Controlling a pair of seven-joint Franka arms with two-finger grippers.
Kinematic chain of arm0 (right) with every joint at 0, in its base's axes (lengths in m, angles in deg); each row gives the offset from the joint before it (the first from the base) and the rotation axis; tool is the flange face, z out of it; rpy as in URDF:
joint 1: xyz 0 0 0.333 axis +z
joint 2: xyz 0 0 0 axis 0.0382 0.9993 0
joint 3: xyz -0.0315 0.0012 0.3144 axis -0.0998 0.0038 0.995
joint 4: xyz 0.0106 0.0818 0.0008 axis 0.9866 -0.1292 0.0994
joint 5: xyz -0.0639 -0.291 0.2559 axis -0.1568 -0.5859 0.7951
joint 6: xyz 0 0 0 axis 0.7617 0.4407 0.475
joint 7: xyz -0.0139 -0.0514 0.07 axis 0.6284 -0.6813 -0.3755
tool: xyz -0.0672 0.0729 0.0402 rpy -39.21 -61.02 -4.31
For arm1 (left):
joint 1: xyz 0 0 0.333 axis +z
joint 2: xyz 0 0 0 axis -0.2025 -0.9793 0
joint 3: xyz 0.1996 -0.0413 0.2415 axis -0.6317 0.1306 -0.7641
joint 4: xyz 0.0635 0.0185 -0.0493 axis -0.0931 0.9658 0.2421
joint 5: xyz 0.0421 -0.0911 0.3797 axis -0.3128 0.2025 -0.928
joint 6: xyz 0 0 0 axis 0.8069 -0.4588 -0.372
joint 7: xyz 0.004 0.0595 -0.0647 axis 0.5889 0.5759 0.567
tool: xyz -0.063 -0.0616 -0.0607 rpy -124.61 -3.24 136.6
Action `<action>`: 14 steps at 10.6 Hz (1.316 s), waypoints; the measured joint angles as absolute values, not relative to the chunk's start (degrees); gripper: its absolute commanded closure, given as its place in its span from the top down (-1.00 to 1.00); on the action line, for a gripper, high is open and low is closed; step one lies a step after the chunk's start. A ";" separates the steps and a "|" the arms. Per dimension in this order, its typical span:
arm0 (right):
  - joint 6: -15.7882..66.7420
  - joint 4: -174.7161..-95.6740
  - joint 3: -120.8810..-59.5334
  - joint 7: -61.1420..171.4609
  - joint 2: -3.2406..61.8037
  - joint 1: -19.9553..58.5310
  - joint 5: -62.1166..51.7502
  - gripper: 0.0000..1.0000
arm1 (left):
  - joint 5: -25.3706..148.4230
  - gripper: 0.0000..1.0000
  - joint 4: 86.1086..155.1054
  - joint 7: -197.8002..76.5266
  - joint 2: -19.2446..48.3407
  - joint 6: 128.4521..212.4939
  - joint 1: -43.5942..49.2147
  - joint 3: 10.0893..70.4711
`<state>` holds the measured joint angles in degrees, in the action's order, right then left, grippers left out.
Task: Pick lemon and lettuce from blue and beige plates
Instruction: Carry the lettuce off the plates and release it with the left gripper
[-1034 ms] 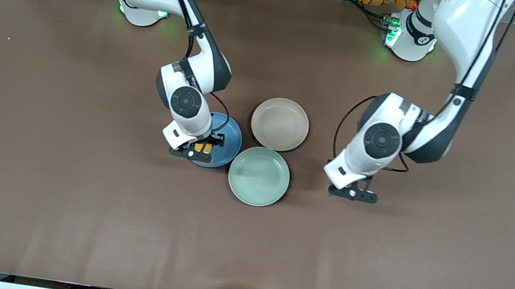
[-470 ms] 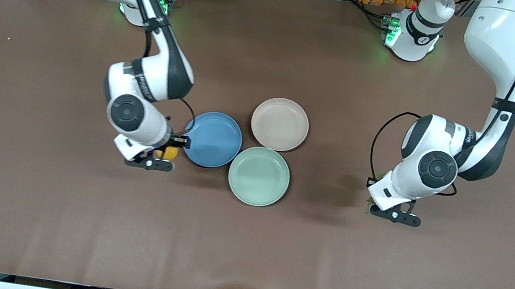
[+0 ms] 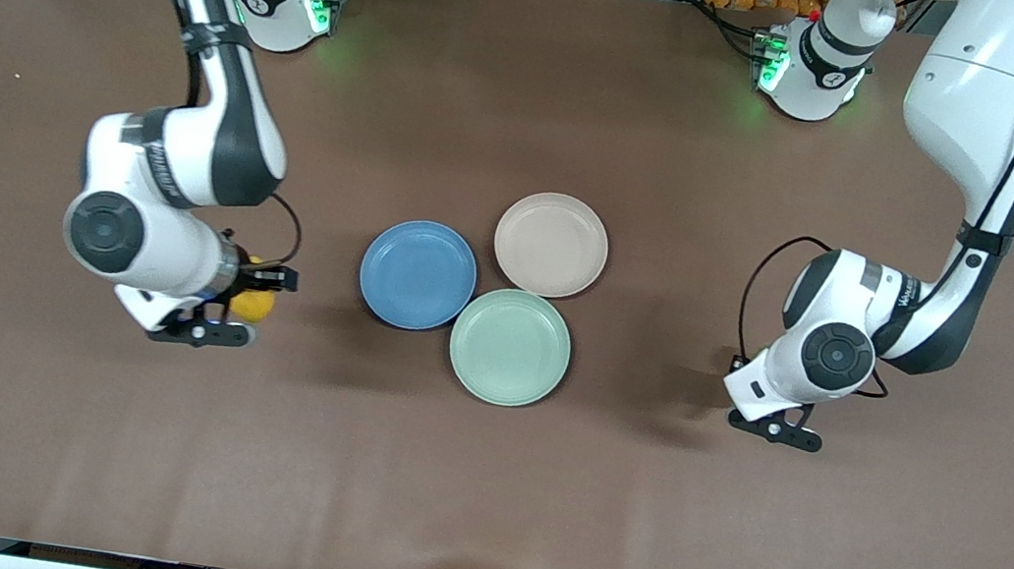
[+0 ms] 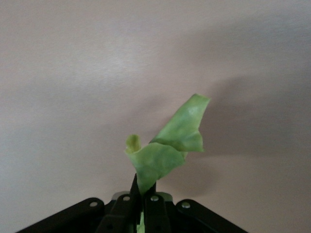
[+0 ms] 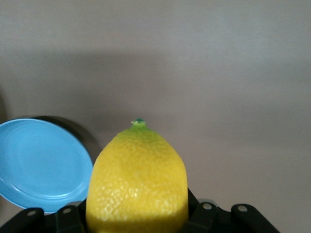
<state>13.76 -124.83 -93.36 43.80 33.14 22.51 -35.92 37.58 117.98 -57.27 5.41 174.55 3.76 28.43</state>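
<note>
While the right end effector (image 3: 237, 314) pinches the lemon (image 3: 252, 302) over bare counter (image 3: 480, 479) toward the right arm's end, the left end effector (image 4: 142, 213) grips the lettuce (image 4: 167, 143) over bare counter; the blue plate (image 3: 418, 274) and beige plate (image 3: 551, 244) lie bare.

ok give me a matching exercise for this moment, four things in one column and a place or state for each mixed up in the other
Things:
1. lemon
2. lettuce
3. blue plate
4. mint-green plate

Places or states:
a. empty, the plate nearest the front camera
b. gripped by the left gripper over bare table toward the left arm's end
c. empty, beside the beige plate, toward the right arm's end
d. gripped by the right gripper over bare table toward the right arm's end

Pairs: 1-d, 2-b, 3-c, 4-a
</note>
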 measured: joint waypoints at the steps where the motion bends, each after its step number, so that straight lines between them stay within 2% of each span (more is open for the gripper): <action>1: 12.82 -124.63 -93.38 45.54 32.66 21.14 -36.48 0.08 | 36.45 -1.00 117.98 -57.28 5.00 174.55 4.40 28.39; 2: 11.95 -124.52 -93.40 47.87 32.11 19.74 -36.79 0.08 | 35.93 -0.45 117.98 -57.29 4.59 174.55 4.69 28.37; 3: 10.89 -124.46 -93.43 50.15 31.41 18.09 -36.92 0.08 | 35.81 0.77 117.98 -57.29 4.19 174.55 4.71 28.37; 4: 9.49 -124.38 -93.46 52.28 30.61 16.25 -36.95 0.08 | 35.80 1.00 117.98 -57.30 3.90 174.55 4.70 28.38; 6: 7.30 -124.35 -93.46 54.34 29.02 13.71 -37.13 0.00 | 35.80 1.00 117.86 -57.18 3.85 174.69 4.69 28.44; 10: 6.34 -124.71 -93.44 55.41 27.57 11.11 -39.37 0.00 | 38.91 1.00 118.88 -54.47 4.73 178.85 4.71 28.85; 14: 6.79 -128.79 -93.41 56.03 24.02 9.32 -39.96 0.00 | 39.14 1.00 129.78 -49.48 10.97 187.34 5.25 29.06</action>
<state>6.79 -128.79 -93.41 56.03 24.02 9.32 -39.96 39.14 129.78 -49.48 10.97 187.34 5.25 29.06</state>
